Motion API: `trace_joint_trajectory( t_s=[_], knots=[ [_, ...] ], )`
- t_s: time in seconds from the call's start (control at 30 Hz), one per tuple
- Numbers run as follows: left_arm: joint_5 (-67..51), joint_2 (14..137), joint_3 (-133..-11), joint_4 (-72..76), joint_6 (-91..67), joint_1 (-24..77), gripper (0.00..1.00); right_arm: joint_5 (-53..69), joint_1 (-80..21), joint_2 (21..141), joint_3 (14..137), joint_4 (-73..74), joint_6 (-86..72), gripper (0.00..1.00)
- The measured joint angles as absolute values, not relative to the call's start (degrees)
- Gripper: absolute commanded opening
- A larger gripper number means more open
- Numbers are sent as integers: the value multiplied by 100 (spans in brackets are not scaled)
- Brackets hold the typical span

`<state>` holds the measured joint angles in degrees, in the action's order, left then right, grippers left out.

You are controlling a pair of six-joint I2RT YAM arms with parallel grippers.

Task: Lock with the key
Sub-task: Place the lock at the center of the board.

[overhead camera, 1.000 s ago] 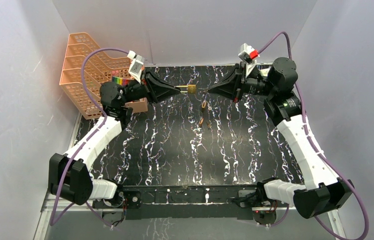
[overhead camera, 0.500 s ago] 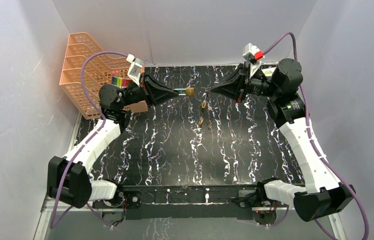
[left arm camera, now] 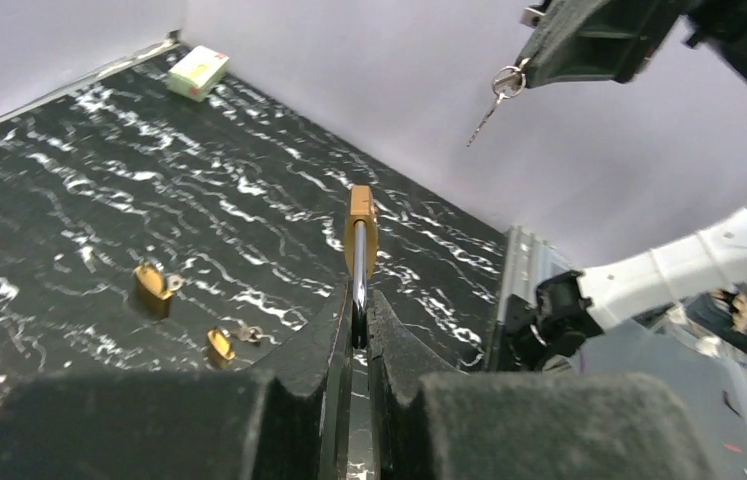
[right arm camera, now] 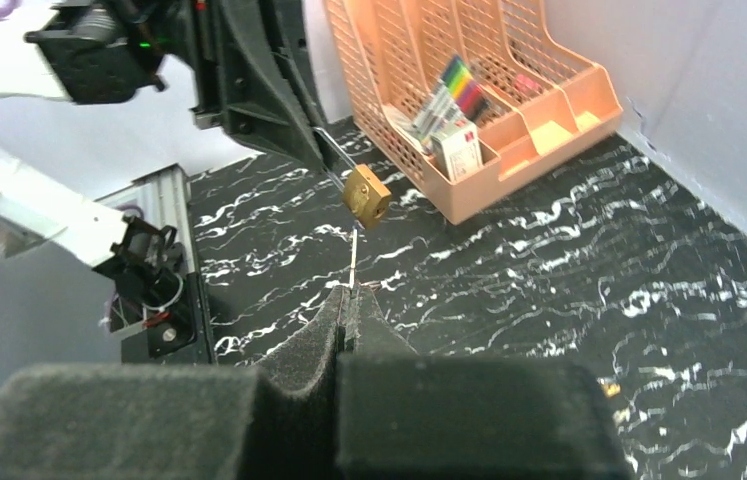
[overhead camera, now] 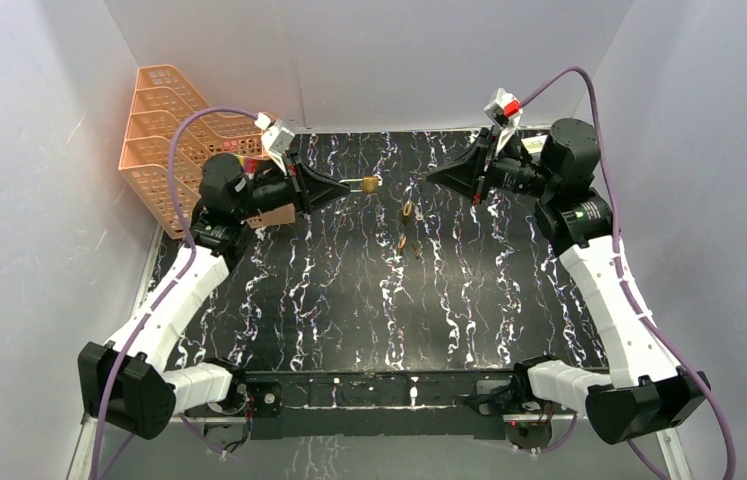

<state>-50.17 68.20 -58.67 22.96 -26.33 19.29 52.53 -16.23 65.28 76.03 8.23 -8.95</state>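
Observation:
A brass padlock (overhead camera: pixel 371 185) hangs in the air over the far middle of the table, and my left gripper (overhead camera: pixel 341 186) is shut on its chrome shackle. In the left wrist view the padlock (left arm camera: pixel 360 230) sticks out edge-on beyond my left gripper (left arm camera: pixel 359 300). My right gripper (overhead camera: pixel 432 176) faces it from the right, a gap apart, shut on a small key. The thin key (right arm camera: pixel 353 260) points out of my right gripper (right arm camera: pixel 348 292) toward the padlock (right arm camera: pixel 366 194). From the left wrist the key (left arm camera: pixel 489 105) dangles on a ring at the upper right.
Two more small padlocks (overhead camera: pixel 407 212) (overhead camera: pixel 402 243) with keys lie on the black marbled table (overhead camera: pixel 349 300) below the grippers. An orange mesh organiser (overhead camera: pixel 164 140) holding pens stands at the far left. A small box (left arm camera: pixel 198 72) sits by the far wall.
My left gripper has drawn back to the left with the padlock, and my right gripper has pulled slightly to the right with the key. The gap between them has widened.

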Motion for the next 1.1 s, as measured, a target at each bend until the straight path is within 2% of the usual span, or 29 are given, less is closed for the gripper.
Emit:
trace_joint_trajectory(
  t_s=[0.4,0.7,1.1],
  knots=[
    [-2722,7413,-6466,-36,-1446,3374,0,4010,-1614,6571,7511,1568,-607,0],
    [-1490,8012,-6871,-1221,-1236,3726,0,3739,-1614,6392,6963,1656,-532,0],
    [-360,8418,-6917,-2086,-1299,4425,0,3264,-1614,6248,6405,1776,-589,0]
  ],
)
